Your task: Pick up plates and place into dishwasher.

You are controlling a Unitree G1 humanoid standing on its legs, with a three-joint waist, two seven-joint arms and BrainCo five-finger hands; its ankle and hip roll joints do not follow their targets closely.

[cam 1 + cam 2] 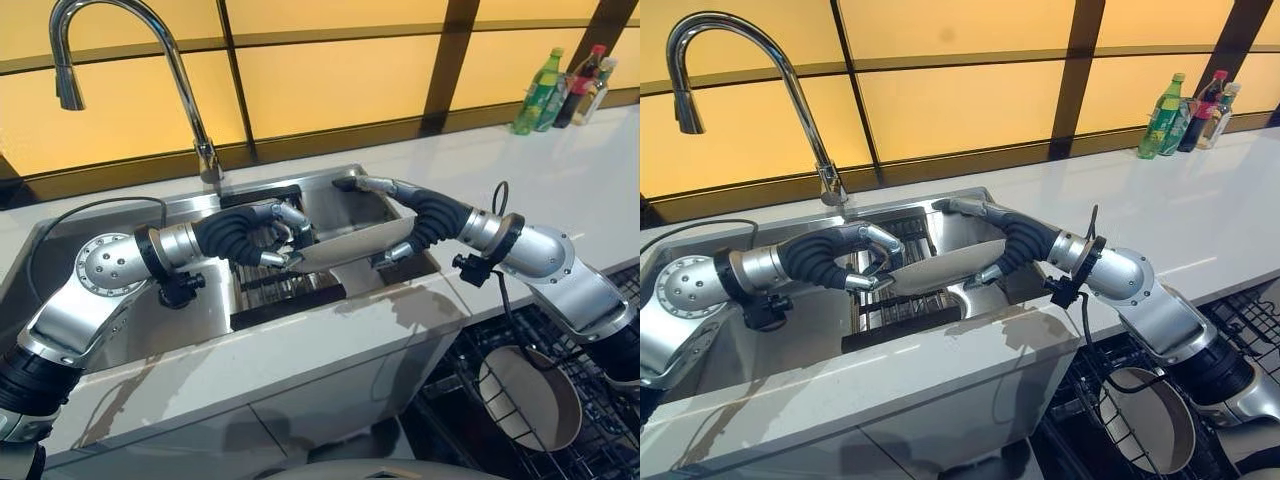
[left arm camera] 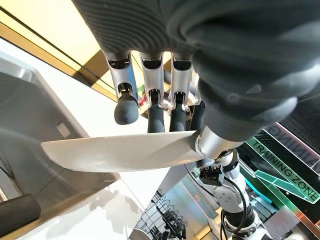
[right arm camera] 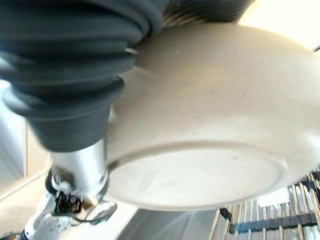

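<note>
Between the hands: plate (image 1: 345, 252), stiff, slick, breakable.
Left hand (image 1: 285, 232): pinching its rim.
Right hand (image 1: 400, 215): closing on the opposite rim.

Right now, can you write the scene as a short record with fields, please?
plate: cream, held over the sink
left robot hand: on the plate's one edge, fingers curled round its rim
right robot hand: on the opposite edge, finger grip not clear
sink: steel, with a dark rack inside
dishwasher rack: open at lower right, one plate already standing in it
bottles: far right of the counter
</note>
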